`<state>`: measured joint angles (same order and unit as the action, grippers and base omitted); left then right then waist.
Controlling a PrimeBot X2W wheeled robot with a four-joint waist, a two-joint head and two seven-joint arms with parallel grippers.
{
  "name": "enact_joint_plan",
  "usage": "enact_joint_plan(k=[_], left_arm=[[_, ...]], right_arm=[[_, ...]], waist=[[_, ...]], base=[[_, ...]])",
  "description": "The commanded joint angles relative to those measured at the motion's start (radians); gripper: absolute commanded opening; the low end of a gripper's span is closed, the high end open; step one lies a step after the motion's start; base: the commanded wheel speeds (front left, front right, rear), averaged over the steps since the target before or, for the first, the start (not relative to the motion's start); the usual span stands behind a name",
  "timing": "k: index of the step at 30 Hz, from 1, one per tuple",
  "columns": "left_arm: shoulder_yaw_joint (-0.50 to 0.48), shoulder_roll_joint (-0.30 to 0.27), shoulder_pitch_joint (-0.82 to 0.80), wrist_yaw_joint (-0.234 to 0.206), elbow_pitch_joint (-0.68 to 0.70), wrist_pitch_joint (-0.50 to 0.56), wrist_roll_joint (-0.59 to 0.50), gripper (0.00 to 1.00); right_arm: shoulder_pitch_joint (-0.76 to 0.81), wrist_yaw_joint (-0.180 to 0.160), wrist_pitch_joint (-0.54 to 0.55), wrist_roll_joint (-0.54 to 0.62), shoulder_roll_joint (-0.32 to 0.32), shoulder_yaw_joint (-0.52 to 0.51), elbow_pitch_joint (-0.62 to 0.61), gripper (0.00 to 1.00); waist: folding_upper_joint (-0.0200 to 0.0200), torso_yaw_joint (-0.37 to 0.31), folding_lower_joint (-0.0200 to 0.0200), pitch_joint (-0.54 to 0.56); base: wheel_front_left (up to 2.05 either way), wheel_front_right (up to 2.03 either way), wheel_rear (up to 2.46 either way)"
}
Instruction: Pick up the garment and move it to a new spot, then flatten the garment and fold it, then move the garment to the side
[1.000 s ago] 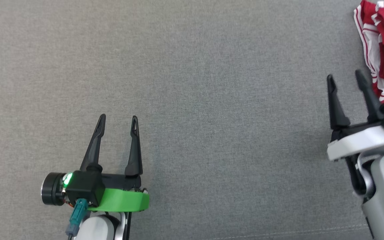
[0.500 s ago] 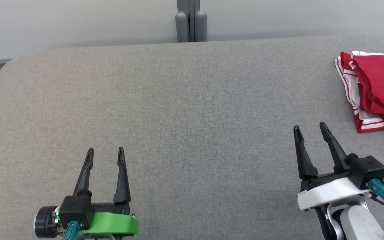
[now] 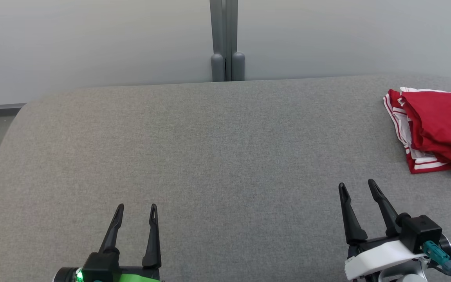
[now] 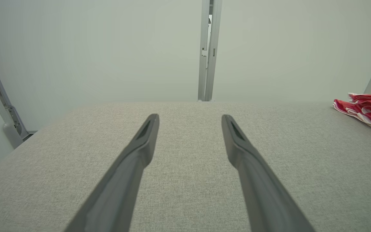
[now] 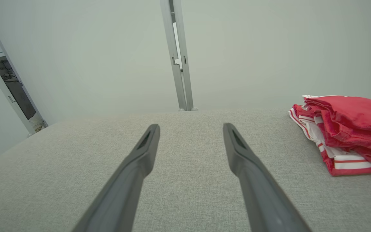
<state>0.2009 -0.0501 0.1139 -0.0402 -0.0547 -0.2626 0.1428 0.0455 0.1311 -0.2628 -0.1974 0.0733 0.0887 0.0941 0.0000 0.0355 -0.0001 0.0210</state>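
Garment (image 3: 435, 131) is seen folded at the far right of the pad (image 3: 225, 156), seemingly set aside already, so left gripper (image 3: 137, 206) and right gripper (image 3: 356, 183) are held near, jaws spread, empty.

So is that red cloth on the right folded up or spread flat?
Folded, roughly. The red garment lies in stacked layers, with white-striped edges showing under the top fold, not spread flat.
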Motion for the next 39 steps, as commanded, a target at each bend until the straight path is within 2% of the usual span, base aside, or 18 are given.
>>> enact_joint_plan(k=[1,17,18,22,39], left_arm=[[-0.003,-0.001,0.017,-0.005,-0.004,-0.002,0.000,1.00],[-0.018,-0.001,0.005,0.002,-0.016,-0.002,0.010,1.00],[-0.015,0.000,0.009,0.001,-0.015,0.000,0.004,0.00],[-0.010,0.000,0.014,0.002,-0.042,0.006,0.019,0.00],[-0.053,-0.022,-0.042,0.039,-0.075,0.068,0.369,0.00]], right_arm=[[0.015,-0.001,-0.002,0.008,-0.002,0.002,0.004,1.00],[0.030,-0.001,-0.002,-0.002,-0.011,-0.008,0.009,1.00],[0.019,0.000,0.000,0.005,-0.010,-0.007,0.010,0.00],[0.029,0.000,0.003,-0.010,-0.013,-0.005,0.036,0.00],[-0.014,0.000,0.071,-0.343,0.001,-0.030,0.061,0.00]], waist=[[0.0000,0.002,0.0001,0.008],[0.0000,0.005,0.0001,0.002],[0.0000,0.005,0.0001,0.002],[0.0000,0.005,0.0001,0.001],[0.0000,0.000,0.0001,-0.002]], base=[[0.00,0.00,0.00],[0.00,0.00,0.00],[0.00,0.00,0.00],[0.00,0.00,0.00],[0.00,0.00,0.00]])
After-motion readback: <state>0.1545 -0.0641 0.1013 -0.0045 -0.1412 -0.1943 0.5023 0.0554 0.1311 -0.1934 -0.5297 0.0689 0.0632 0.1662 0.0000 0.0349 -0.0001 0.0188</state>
